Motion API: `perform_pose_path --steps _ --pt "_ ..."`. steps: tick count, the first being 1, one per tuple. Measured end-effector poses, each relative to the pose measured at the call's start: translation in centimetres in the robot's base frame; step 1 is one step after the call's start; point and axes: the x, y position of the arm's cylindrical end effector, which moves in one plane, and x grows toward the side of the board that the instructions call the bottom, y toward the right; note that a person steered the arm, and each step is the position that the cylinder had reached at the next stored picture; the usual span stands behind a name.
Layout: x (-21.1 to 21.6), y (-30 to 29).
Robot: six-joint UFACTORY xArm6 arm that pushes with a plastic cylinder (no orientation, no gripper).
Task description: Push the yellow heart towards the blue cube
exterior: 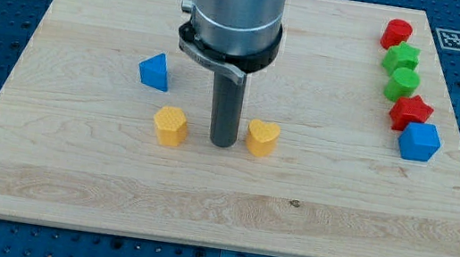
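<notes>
The yellow heart sits on the desk a little below its middle, well apart from the blue cube by the right edge. It looks small, light and stiff, likely to slide easily on the smooth wood and to turn if struck off-centre — so I judge the best contact is its left flank, square on, driving right and slightly toward the top edge. There is no pincer here, nothing to open or close and nothing held; my tip stands just left of the heart, very near, contact uncertain, with a yellow block on its other side.
</notes>
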Motion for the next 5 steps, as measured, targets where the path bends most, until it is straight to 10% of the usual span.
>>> perform_pose_path --steps 5 --pt "-1.8 6.9"
